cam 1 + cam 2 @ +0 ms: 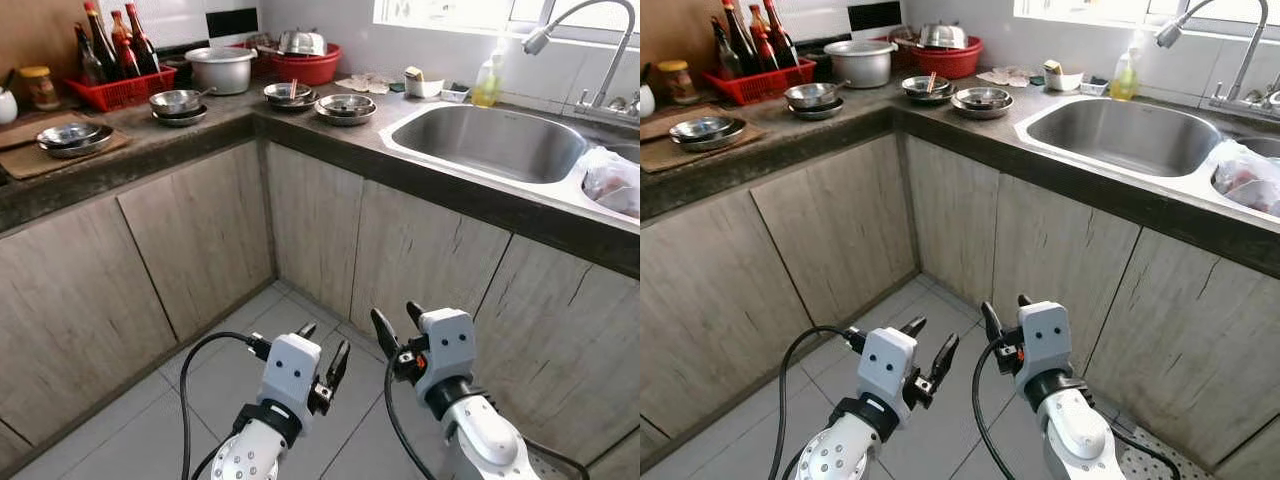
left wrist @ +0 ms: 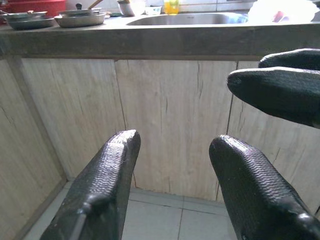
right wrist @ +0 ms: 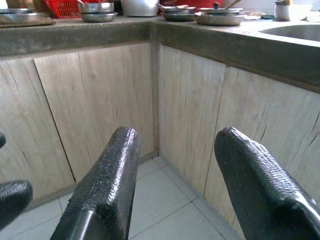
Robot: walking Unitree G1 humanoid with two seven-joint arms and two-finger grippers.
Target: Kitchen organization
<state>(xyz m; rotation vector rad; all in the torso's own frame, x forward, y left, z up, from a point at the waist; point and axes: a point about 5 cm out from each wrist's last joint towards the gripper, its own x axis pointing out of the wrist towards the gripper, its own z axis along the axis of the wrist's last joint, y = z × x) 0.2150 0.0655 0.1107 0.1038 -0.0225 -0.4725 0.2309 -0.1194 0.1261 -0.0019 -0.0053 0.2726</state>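
Steel bowls (image 1: 72, 138) lie on the tabletop (image 1: 150, 150) far left of the sink (image 1: 490, 140), more bowls (image 1: 345, 105) just beside it. Left gripper (image 1: 322, 352) and right gripper (image 1: 398, 325) hang low before it, jaws apart, empty. Probably approach is in hand; next, reaching up.

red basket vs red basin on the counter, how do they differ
The red basket is rectangular with slotted walls and holds upright sauce bottles; the red basin is round, solid-walled and holds metal cookware. The basket sits left of the metal pot, the basin right of it. Both stand against the back wall.
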